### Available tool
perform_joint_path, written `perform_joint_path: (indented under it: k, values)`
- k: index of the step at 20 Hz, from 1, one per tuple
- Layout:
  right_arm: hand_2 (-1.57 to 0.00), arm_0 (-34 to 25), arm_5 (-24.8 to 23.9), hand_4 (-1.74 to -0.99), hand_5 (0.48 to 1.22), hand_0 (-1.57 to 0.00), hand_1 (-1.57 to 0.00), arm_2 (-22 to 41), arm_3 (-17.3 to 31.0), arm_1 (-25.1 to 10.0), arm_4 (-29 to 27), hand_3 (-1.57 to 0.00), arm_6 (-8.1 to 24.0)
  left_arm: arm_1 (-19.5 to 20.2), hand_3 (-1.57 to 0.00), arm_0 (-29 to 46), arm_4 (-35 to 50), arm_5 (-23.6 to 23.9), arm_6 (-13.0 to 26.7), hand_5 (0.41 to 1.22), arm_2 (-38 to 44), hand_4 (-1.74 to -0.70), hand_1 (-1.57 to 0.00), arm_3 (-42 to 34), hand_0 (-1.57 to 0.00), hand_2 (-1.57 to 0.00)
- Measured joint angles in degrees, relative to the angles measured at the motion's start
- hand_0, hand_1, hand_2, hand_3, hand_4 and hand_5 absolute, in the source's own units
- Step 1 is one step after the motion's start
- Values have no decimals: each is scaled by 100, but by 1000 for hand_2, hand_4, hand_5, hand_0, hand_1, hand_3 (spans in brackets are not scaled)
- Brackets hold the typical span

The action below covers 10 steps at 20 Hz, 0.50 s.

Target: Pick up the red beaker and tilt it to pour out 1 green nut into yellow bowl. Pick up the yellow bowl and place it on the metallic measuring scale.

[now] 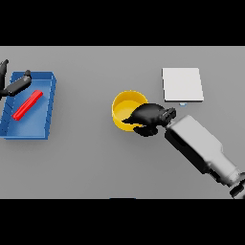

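Writing: no brand, label or lettering can be read on anything on the table.
Right arm: the white and grey forearm (201, 148) comes in from the lower right corner and slants up and to the left toward the middle of the table.
Right hand: the dark right hand (149, 117) sits at the yellow bowl's near right rim, its fingers curled over the edge and pinching it, the thumb side below the rim.
Yellow bowl: the yellow bowl (125, 106) stands upright on the grey table (95, 162), a little right of centre; its far and left rim show, its near right part is covered by the hand. What lies inside cannot be told.
Scale: the pale square scale (182, 84) lies flat, up and to the right of the bowl, close to it but apart; a small light mark sits at its near edge.
Left hand: the dark left hand (14, 85) shows at the far left edge, over the upper left corner of the blue tray, its fingers stretched out and loose, holding nothing.
Blue tray: the blue tray (48, 107) rests at the table's left side, well apart from the bowl.
Red item: 1 long red piece (27, 105) lies slanted inside the tray, just below the left hand.
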Motion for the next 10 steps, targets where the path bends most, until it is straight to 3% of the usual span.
perform_joint_path:
  k: [3,10]
  values:
    - [-1314,29,2,-1682,1178,-1393,-1381,1,-29,-78,-76,-1142,-91,26,1,-19,18,-33,76,725,-2,-802,1,-36,1,1]
    - [-1490,6,177,-1729,1212,-1534,-1531,-75,-459,-234,-272,-1192,115,62,1,-22,28,5,141,724,4,-801,1,-159,1,1]
